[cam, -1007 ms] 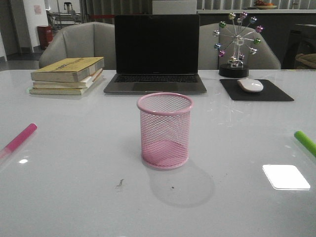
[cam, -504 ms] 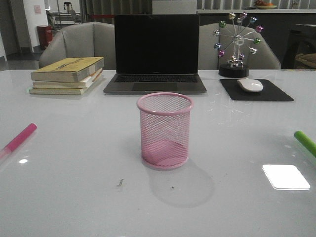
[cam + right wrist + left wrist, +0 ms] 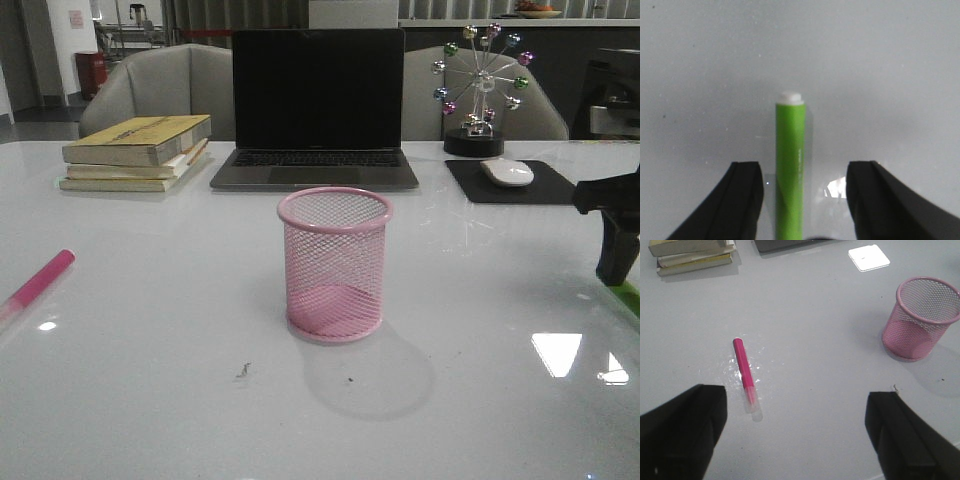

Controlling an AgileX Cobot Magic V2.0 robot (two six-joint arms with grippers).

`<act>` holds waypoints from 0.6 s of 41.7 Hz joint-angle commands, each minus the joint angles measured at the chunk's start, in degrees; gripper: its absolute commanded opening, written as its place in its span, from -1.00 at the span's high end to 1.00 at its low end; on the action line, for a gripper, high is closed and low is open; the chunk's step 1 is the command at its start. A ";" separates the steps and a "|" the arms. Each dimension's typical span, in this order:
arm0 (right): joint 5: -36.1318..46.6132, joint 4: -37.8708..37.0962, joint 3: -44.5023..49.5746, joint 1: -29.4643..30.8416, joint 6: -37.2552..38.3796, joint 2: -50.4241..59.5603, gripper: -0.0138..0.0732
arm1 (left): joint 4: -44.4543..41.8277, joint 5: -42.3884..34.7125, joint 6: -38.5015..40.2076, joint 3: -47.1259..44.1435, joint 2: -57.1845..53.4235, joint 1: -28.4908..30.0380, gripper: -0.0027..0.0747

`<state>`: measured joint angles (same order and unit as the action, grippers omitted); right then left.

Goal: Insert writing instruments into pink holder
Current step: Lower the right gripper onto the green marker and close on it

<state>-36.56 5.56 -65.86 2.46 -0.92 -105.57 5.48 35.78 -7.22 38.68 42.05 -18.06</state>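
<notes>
The pink marker (image 3: 40, 281) lies flat at the table's (image 3: 160, 380) far left, the left gripper (image 3: 795, 430) spread wide above it, touching nothing. In the middle the pink holder (image 3: 334, 264) stands upright, nothing in it. At the right edge the right gripper (image 3: 802, 192) hangs low over the green marker (image 3: 789, 165), its fingers (image 3: 745, 200) apart on either side, not gripping it.

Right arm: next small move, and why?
Probably close the right hand on the lime green marker pen: the pen lies between its open fingers on the white table, and the pink wire-mesh cup is empty.
</notes>
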 commanded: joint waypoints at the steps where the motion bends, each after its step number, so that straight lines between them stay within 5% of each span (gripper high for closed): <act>1: 1.21 0.15 -3.90 0.26 -0.70 0.34 -0.43 | 0.30 -4.32 -0.05 1.80 0.11 -0.44 -0.65; 16: 0.81 -1.58 -6.62 0.26 -2.17 -3.80 -0.41 | 0.30 -4.32 -0.05 1.80 0.11 -0.44 -0.65; 25: -0.18 -1.80 -6.62 0.26 -2.17 -3.80 0.15 | 0.30 -4.32 -0.05 1.80 0.11 -0.44 -0.65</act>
<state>-36.46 3.64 -71.21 2.46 -2.34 -111.60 5.48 35.78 -7.22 38.68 42.05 -18.06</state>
